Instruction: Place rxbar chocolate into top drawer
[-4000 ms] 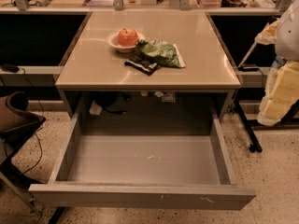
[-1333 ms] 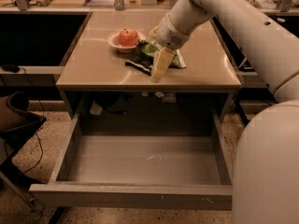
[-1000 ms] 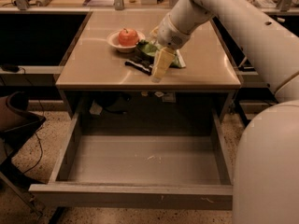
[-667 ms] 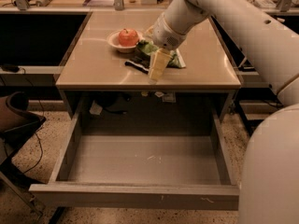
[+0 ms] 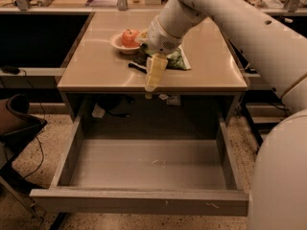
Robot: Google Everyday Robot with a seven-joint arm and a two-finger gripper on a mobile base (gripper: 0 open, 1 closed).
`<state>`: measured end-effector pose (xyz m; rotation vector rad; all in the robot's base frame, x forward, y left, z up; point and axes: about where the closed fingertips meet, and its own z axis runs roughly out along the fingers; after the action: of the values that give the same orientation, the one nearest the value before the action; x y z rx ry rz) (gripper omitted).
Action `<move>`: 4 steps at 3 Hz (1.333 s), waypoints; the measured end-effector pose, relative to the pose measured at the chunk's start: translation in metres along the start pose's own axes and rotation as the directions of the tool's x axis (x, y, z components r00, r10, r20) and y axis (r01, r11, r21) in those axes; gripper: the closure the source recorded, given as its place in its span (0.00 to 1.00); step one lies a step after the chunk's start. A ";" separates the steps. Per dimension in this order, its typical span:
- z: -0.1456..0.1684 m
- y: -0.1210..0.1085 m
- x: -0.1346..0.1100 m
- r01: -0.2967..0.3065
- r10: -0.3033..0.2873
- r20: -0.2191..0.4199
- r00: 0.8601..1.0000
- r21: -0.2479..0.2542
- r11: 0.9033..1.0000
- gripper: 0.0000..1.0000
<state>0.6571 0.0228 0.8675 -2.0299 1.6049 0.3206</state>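
Rxbar chocolate (image 5: pixel 137 67): small flat bar in a black wrapper. It lies on the beige worktop (image 5: pixel 96 68), near the middle and a little back from the front edge. Only its left end shows past the gripper, and it is not yet in the drawer.
Gripper (image 5: pixel 152 80): cream-coloured, on the white arm, hanging tip-down over the front-middle of the worktop. It covers the right part of the bar, probably because so flat a thing is best taken from above.
Grip state: it is wide open, and nothing looks lifted off the worktop.
Top drawer (image 5: pixel 139 201): wide, shallow, grey metal, pulled well out below the worktop's front edge. Open like this, it lets the bar travel forward past the edge and then straight down.
Green snack bag (image 5: pixel 178 60): crinkled, on the worktop just right of the gripper. Whether it touches the bar is hidden.
Red apple (image 5: pixel 128 36): sits in a white bowl (image 5: pixel 116 43) on the worktop, behind the bar and slightly left of it.
Step in hand: judged to be the approach to the grasp. Both neighbours crowd the bar, so a narrow vertical reach suits.
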 end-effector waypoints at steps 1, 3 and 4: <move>0.003 -0.031 0.046 0.007 -0.006 0.020 1.000 -0.024 1.000 0.00; -0.010 -0.049 0.048 0.006 -0.007 0.032 0.999 0.022 1.000 0.00; -0.005 -0.051 0.014 0.151 -0.152 0.052 0.987 0.019 0.988 0.00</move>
<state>0.7084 0.0161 0.8776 -2.1000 1.4075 0.3023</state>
